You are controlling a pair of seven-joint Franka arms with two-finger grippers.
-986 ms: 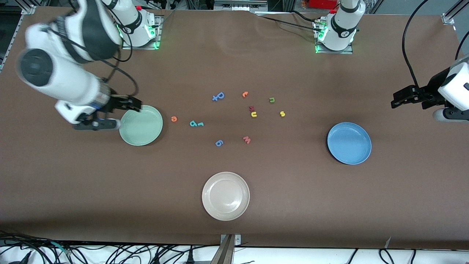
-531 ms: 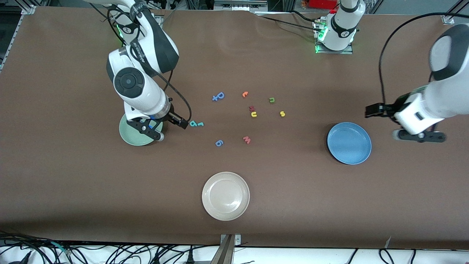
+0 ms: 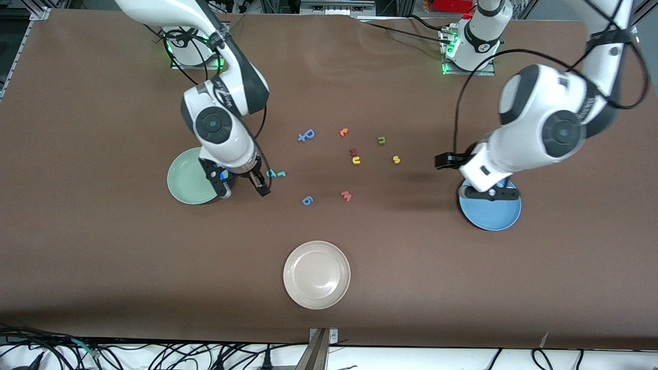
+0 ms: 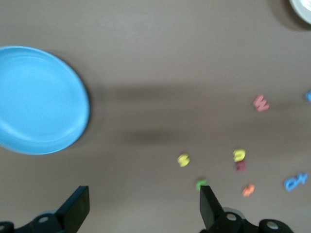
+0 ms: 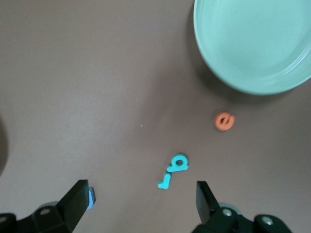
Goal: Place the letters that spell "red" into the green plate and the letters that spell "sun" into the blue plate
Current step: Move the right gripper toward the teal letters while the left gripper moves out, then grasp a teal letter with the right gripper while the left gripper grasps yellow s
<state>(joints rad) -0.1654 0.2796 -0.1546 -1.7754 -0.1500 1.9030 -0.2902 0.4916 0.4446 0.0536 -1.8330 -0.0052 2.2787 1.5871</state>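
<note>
Green plate: round, pale mint, raised rim, nothing in it, toward the right arm's end of the desk. Right pincer hangs over the desk just beside that plate, fingers spread wide, nothing between them. Orange "e" is small and round, lying flat on the desk close by the plate's rim; in the front view the arm hides it. Teal "d" and the smaller teal "r" lie touching each other, near the "e"; in the front view they show at the pincer's finger toward the table's middle.

Middle of the desk: yellow "u" touching a dark red letter, dark green "n" a bit farther from the front camera, yellow "s" closest to the left arm's end. All three tiny, flat, apart from both pincers.

Blue plate: round, medium blue, raised rim, nothing in it, toward the left arm's end. Left pincer hangs over its rim, fingers spread wide, holding nothing. In the left wrist view the "s", "u" and "n" lie well apart from the plate.
</note>
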